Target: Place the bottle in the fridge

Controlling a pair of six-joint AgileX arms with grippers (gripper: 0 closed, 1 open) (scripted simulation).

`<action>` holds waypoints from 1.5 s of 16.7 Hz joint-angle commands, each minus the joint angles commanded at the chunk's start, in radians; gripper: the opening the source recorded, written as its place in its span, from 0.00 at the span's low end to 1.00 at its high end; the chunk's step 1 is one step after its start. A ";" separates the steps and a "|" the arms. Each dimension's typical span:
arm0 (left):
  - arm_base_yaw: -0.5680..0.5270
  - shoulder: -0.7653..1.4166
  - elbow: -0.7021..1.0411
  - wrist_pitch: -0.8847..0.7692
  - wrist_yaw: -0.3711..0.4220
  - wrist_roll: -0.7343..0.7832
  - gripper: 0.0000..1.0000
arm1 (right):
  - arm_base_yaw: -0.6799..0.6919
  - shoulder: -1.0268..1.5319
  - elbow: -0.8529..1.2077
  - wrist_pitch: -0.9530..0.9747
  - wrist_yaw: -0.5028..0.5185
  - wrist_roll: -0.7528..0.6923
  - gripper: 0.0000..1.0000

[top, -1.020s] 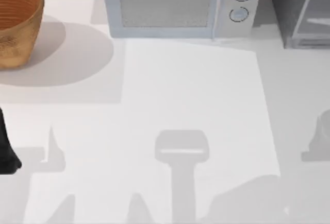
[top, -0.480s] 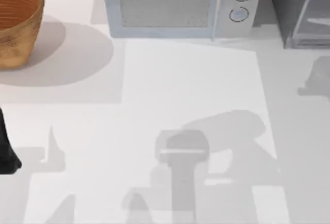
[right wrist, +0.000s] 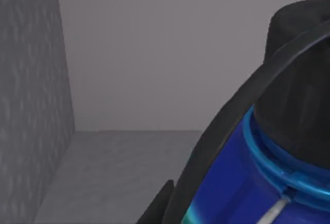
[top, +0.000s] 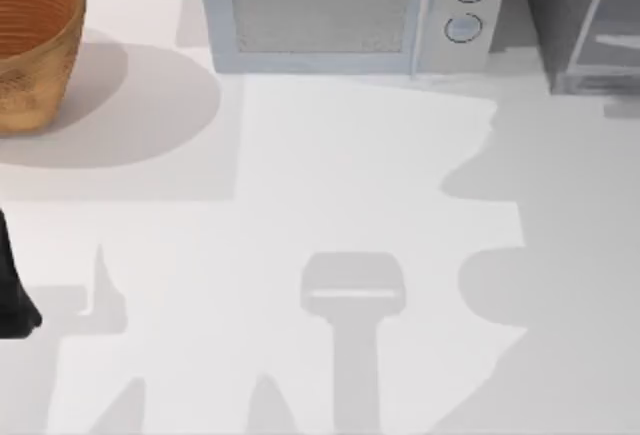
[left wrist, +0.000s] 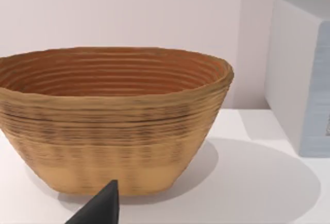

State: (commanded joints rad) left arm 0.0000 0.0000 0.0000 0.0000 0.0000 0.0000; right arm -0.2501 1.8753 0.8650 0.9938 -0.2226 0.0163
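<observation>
One bottle (right wrist: 242,183), blue with a black cap, is clamped in the right gripper (right wrist: 216,147), the bottle's own dark band curving across it, inside the dark grey fridge (top: 580,25). The fridge stands just beside the microwave (top: 345,10). The left gripper (left wrist: 100,208), grip state unclear, rests near the wicker basket (left wrist: 111,121).

The bottle (right wrist: 242,183), blue-shouldered with a black screw cap and a sliver of teal low on its body, sits close before the right wrist camera against bare grey inner walls. The fridge (top: 580,25), dark grey with a silver-framed pale panel, stands at the counter's far right corner
</observation>
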 joint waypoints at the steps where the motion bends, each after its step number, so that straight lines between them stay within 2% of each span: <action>1: 0.000 0.000 0.000 0.000 0.000 0.000 1.00 | -0.008 0.065 0.032 0.036 -0.009 0.000 0.01; 5: 0.000 0.000 0.000 0.000 0.000 0.000 1.00 | -0.028 0.220 0.111 0.127 -0.031 -0.001 0.01; 14: 0.000 0.000 0.000 0.000 0.000 0.000 1.00 | -0.013 0.260 0.151 0.109 -0.031 -0.002 0.01; 22: 0.000 0.000 0.000 0.000 0.000 0.000 1.00 | 0.006 0.439 0.536 -0.050 0.010 0.003 0.01; 25: 0.000 0.000 0.000 0.000 0.000 0.000 1.00 | 0.022 0.495 0.615 -0.105 0.020 0.000 0.01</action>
State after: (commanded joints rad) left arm 0.0000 0.0000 0.0000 0.0000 0.0000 0.0000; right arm -0.2281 2.3708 1.4799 0.8889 -0.2021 0.0162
